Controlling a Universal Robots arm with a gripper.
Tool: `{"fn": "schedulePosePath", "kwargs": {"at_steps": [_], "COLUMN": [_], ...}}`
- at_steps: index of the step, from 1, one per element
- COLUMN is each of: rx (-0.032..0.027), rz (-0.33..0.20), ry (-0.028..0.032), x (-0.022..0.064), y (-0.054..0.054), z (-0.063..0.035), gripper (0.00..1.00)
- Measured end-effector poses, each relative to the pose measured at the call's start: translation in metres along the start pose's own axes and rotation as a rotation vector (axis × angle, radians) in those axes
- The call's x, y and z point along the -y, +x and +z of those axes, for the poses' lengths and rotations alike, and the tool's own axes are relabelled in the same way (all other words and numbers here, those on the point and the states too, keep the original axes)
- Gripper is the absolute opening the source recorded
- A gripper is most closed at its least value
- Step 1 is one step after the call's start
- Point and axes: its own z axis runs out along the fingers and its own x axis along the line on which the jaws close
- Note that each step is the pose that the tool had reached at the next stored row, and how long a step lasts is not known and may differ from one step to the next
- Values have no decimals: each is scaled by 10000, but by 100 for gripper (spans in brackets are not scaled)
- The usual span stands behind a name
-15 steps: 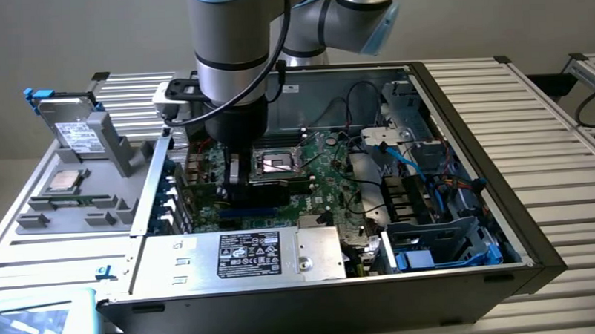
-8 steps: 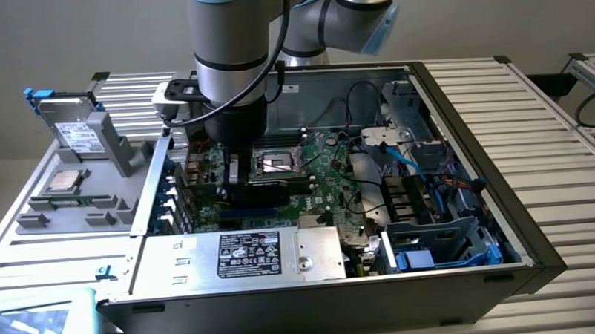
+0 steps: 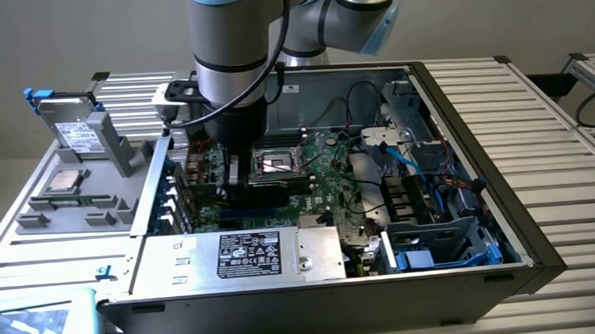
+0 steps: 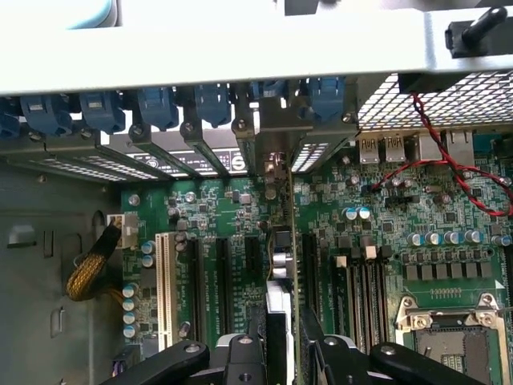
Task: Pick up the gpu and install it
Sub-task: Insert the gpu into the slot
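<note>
One gpu [image 4: 282, 265] is held upright by the end effector [image 4: 282, 346], clamped on its top edge, directly over the motherboard [image 4: 361, 192]. It is judged light, stiff and fragile, best gripped by board edges, not components.

Arm [image 3: 230, 43]: our grey arm comes down from above, straight up and down.
Wrist [image 3: 239, 128]: our black wrist sits right under the grey tube and points down too.
Gripper [image 4: 282, 341]: our two black fingers [image 4: 244, 357] squeeze the thin gpu [image 4: 279, 257], one on each side.
</note>
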Motion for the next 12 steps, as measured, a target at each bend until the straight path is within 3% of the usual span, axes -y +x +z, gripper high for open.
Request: {"fn": "schedulePosePath", "kwargs": {"at_steps": [12], "rx": [6], "rz": [0], "ry": [-2], "x": [1], "y": [8], "z": [8], "gripper": [28]}}
